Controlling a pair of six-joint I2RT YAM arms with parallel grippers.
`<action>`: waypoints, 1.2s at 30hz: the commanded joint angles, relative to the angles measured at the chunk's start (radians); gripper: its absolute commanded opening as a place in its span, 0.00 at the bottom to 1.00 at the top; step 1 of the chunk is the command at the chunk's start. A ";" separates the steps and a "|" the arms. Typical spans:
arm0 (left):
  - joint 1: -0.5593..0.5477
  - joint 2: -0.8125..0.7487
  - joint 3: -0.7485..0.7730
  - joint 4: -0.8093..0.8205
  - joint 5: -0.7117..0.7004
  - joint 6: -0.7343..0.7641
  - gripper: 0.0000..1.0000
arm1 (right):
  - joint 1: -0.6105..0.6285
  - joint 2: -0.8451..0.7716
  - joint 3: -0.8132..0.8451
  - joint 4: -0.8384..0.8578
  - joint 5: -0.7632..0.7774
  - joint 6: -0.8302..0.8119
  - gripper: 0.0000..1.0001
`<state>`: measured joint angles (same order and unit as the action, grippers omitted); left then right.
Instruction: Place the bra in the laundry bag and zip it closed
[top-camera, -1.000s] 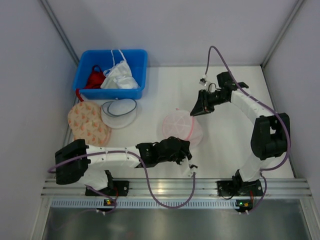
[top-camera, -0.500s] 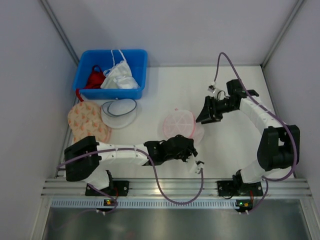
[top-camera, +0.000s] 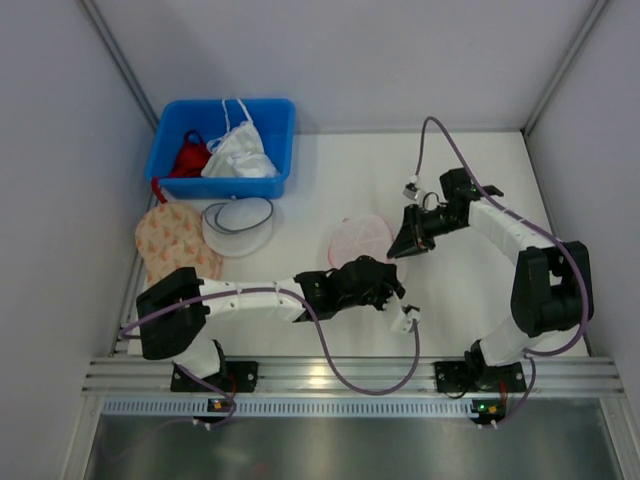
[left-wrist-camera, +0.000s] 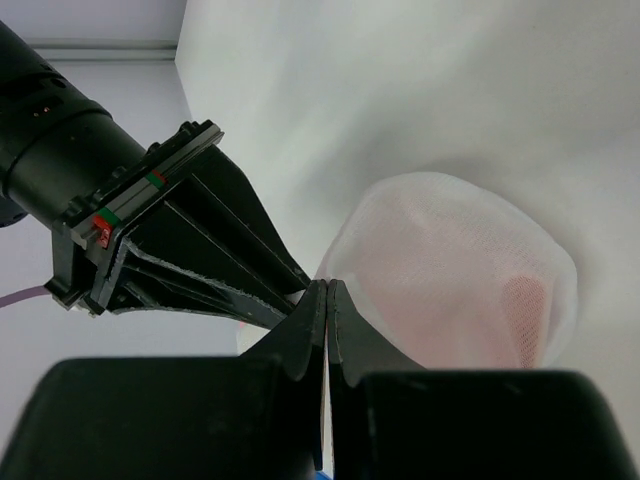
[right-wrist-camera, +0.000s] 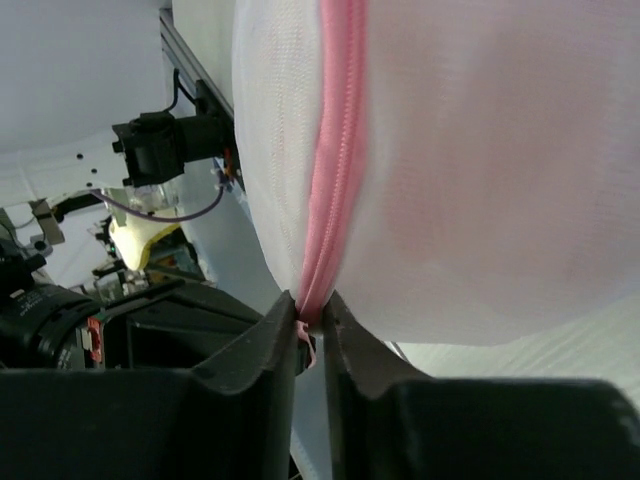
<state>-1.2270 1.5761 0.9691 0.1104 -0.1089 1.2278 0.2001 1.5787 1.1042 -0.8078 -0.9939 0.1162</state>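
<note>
The laundry bag (top-camera: 362, 238), a round white mesh pouch with a pink zip (right-wrist-camera: 338, 150), lies mid-table between both arms. A pale pink tint through the mesh (left-wrist-camera: 520, 300) is the bra inside it. My left gripper (top-camera: 381, 264) comes in from the near side and is shut, its tips (left-wrist-camera: 328, 287) close to the bag's rim (left-wrist-camera: 345, 250). My right gripper (top-camera: 396, 250) meets the bag's right edge. In the right wrist view its fingers (right-wrist-camera: 312, 310) are closed on the pink zip, with a small pink pull hanging between them.
A blue bin (top-camera: 160, 150) at the back left holds a red garment (top-camera: 188, 155) and a white garment (top-camera: 240, 155). A beige patterned pouch (top-camera: 175, 245) and a dark-rimmed mesh disc (top-camera: 238, 225) lie in front of it. Side walls close in the table.
My right gripper drew back to the right, opened, then returned and closed on the bag's zip. The left arm reached further right, and the bag shifted slightly with it.
</note>
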 joint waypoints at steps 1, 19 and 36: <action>0.000 -0.024 0.020 0.028 0.038 -0.021 0.00 | 0.007 0.024 0.045 0.021 -0.026 0.002 0.13; -0.074 -0.206 -0.127 -0.150 0.098 -0.113 0.00 | -0.047 0.106 0.235 -0.034 -0.005 -0.052 0.00; -0.077 -0.085 0.036 -0.153 0.023 -0.237 0.00 | -0.085 0.003 0.200 -0.119 0.015 -0.084 0.45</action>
<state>-1.3006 1.4834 0.9569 -0.0544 -0.0780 1.0229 0.1318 1.6756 1.3128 -0.8864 -0.9672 0.0700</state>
